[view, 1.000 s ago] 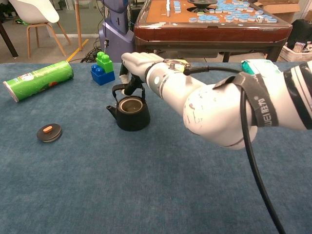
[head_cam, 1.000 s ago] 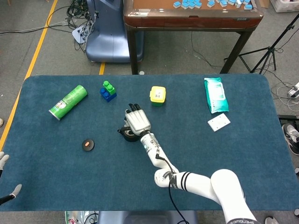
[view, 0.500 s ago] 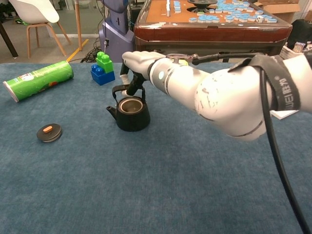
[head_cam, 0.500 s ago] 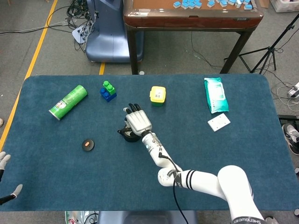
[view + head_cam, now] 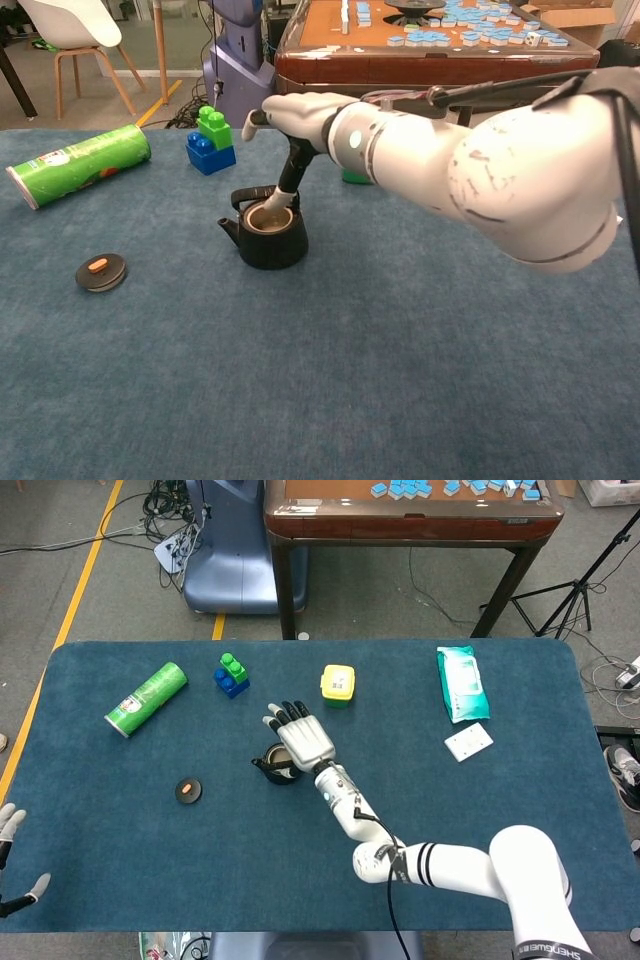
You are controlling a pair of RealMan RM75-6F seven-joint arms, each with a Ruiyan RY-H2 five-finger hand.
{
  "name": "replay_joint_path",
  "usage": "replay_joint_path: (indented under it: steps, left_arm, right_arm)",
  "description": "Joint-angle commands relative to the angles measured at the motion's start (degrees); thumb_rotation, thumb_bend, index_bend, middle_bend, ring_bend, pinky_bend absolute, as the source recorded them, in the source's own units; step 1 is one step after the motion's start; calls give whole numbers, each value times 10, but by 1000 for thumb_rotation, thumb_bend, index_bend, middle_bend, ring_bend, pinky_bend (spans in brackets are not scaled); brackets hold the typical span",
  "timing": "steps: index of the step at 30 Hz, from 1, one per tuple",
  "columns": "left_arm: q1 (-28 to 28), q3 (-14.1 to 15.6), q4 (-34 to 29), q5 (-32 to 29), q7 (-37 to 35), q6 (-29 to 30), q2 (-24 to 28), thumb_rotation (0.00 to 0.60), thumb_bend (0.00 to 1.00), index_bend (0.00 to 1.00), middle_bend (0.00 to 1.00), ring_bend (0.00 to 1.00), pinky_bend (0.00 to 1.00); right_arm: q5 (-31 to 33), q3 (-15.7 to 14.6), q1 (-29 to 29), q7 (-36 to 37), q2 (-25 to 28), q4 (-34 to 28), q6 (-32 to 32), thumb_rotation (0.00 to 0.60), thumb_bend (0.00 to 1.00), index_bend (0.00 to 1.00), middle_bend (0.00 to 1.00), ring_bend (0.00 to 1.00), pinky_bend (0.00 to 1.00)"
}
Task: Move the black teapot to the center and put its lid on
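The black teapot (image 5: 272, 771) (image 5: 266, 236) stands lidless near the middle of the blue table (image 5: 120, 850). Its bail handle has dropped. My right hand (image 5: 303, 740) (image 5: 311, 114) hovers just above and behind the pot, fingers stretched out and holding nothing. One finger points down to the pot's rim. The flat black lid (image 5: 188, 790) (image 5: 101, 271) with an orange knob lies on the cloth well to the left of the pot. Only the fingertips of my left hand (image 5: 9, 822) show, apart, at the head view's left edge.
At the back left lie a green can (image 5: 146, 698) (image 5: 75, 163) and a blue-green block stack (image 5: 231, 675) (image 5: 210, 140). A yellow box (image 5: 338, 685) stands behind the pot. A teal wipes pack (image 5: 461, 683) and a white card (image 5: 468, 742) are at the right.
My right hand let go of the teapot's handle, spread its fingers and lifted up and to the right. The handle fell from upright. The pot and lid stayed put.
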Motion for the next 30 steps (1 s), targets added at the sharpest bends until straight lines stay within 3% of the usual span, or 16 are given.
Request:
replay_joint_path:
  steps: [1,11,18,22,30]
  left_arm:
    - [-2,-1,0,0,-1,-2,1,600,257,18,0,0,0]
    - [-12,-7,-3,2,5,-9,2,600,257,18,0,0,0]
    - [-26,-20,12,-10,1,-22,-3,600,257,18,0,0,0]
    - [-39,-25,26,-10,-6,-36,-6,600,256,23,0,0,0]
    - [-83,-37,53,3,-10,-79,-17,600,257,65,0,0,0]
  right_arm:
    - [-10,-20,-21,-4,41,-56,20,600,0,134,81,0,0]
    - [-55,-59,-75,12,127,-167,73,600,0,135,81,0,0]
    - [-139,-113,-164,50,209,-243,166,600,8,144,156,0,4]
    - [-184,-147,-215,67,249,-273,213,600,68,196,224,32,98]
    - [-250,-195,-306,102,323,-323,288,600,82,232,237,40,101]
